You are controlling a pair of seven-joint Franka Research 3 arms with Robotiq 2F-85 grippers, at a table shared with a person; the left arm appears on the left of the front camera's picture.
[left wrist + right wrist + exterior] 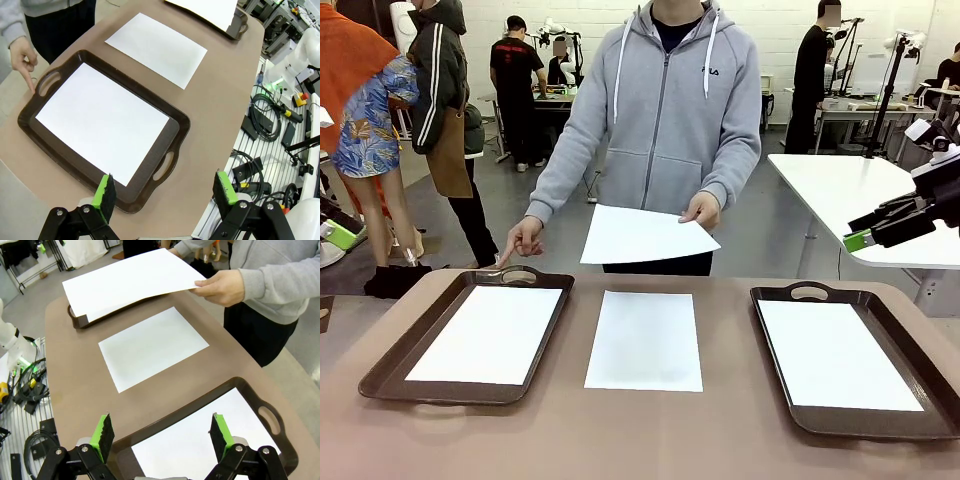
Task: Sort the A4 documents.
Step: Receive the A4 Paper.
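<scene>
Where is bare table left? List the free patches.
Free: the strip of table between the left tray and the middle sheet; the strip between that sheet and the right tray; the near edge in front of all three. Crowded: both tray floors, each covered by a sheet, and the far edge under the person's held sheet.

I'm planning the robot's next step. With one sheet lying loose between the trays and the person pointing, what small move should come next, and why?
Probably bring the open left tool toward the loose sheet in the middle. The person's hand points at the left tray, and that tool hangs just by this tray, so the sheet likely belongs there.
</scene>
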